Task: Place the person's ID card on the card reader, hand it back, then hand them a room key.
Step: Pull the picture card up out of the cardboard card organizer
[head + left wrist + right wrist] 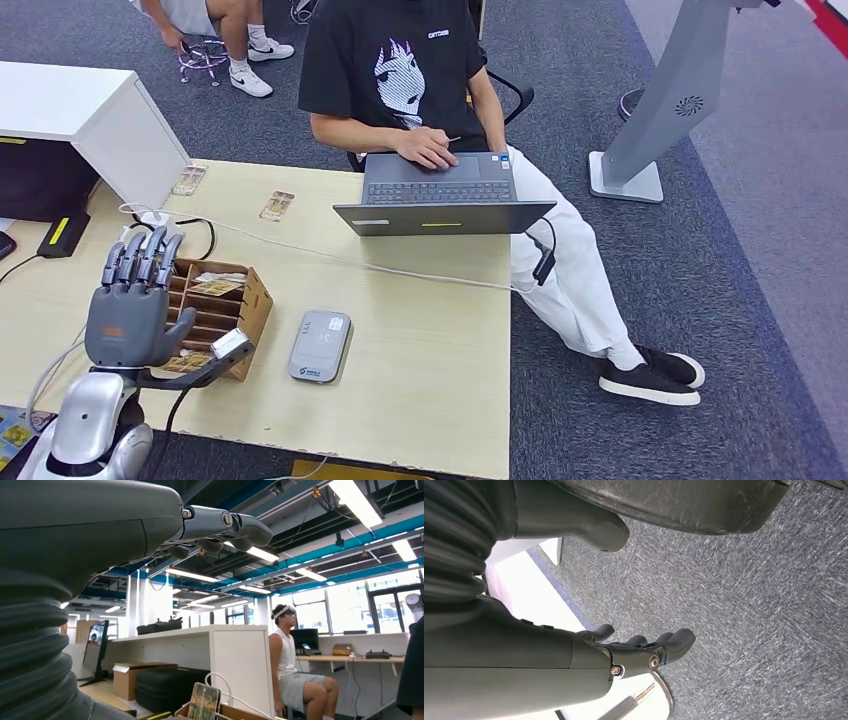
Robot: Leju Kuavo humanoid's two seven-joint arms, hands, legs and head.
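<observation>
The grey card reader (320,345) lies flat on the wooden table (430,330), near its front edge. Just left of it stands a wooden slotted box (215,300) with cards in it; one upright card (203,702) shows in the left wrist view. My left hand (135,300) is raised in front of that box, fingers (220,527) straight and pointing up, nothing in it. Two picture cards (277,205) (189,179) lie near the far edge. A person in a black T-shirt rests a hand (425,150) on a laptop (440,195). My right hand (644,650) hangs over the carpet, holding nothing.
A white cabinet (90,120) stands at the table's far left corner. A white cable (330,258) runs across the table toward the laptop. A grey stand (660,110) is on the carpet to the right. Another person sits in the background (295,675).
</observation>
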